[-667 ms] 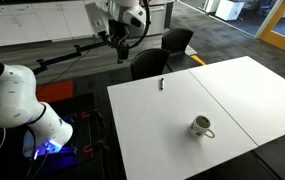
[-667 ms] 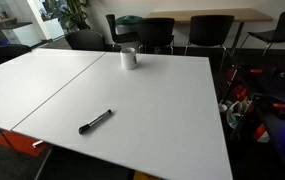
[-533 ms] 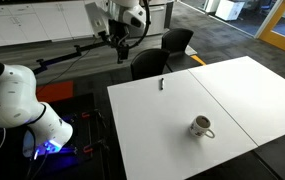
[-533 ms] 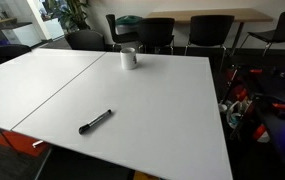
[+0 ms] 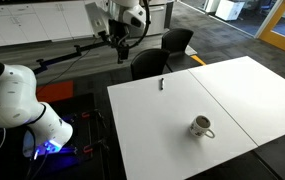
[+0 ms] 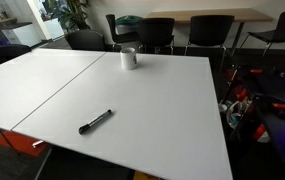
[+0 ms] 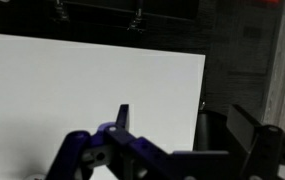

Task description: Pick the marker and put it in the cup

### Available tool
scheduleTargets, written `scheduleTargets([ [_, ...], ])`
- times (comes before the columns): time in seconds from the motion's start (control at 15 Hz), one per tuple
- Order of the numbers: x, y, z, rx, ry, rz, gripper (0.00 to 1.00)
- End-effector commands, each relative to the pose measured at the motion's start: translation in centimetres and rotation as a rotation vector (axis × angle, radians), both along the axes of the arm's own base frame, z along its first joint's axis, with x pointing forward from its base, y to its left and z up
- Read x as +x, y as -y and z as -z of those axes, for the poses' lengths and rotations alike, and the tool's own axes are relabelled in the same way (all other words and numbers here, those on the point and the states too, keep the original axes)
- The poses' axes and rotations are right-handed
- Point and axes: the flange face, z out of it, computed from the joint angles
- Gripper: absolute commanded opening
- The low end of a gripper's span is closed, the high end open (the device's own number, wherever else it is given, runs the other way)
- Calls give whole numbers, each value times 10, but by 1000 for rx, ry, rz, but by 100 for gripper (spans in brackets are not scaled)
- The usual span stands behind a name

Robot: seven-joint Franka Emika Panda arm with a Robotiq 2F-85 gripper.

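The marker (image 5: pixel 162 84) is a thin dark stick lying near the table's edge by the black chairs; it also shows in an exterior view (image 6: pixel 96 121). The whitish-grey cup (image 5: pixel 201 127) stands upright further in on the table, and it shows in an exterior view (image 6: pixel 129 57) near the far edge. My gripper (image 5: pixel 120 46) hangs high above the floor, off the table and well away from the marker. In the wrist view its two fingers (image 7: pixel 182 120) are spread apart with nothing between them. A bit of the cup, but not the marker, shows in the wrist view.
The white table (image 5: pixel 212 95) is two tops joined by a seam. Black chairs (image 5: pixel 152 62) stand at its edge near my arm, and more chairs (image 6: pixel 158 32) stand behind the cup. The robot's white base (image 5: pixel 17 100) and cabling are beside the table.
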Motion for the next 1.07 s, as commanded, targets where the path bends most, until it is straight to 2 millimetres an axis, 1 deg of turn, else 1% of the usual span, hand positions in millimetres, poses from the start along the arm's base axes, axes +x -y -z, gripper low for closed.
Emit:
scheduleTargets([
  [0.0, 9, -6, 3, 8, 38, -29, 100],
  [0.27, 28, -16, 21, 11, 65, -120, 100],
  [0.53, 53, -25, 46, 5, 100, -226, 100],
  [0.6, 56, -28, 52, 0, 113, -254, 100],
  [0.73, 66, -37, 66, -25, 134, -292, 100],
  [1.0, 85, -65, 89, -76, 235, -370, 100],
])
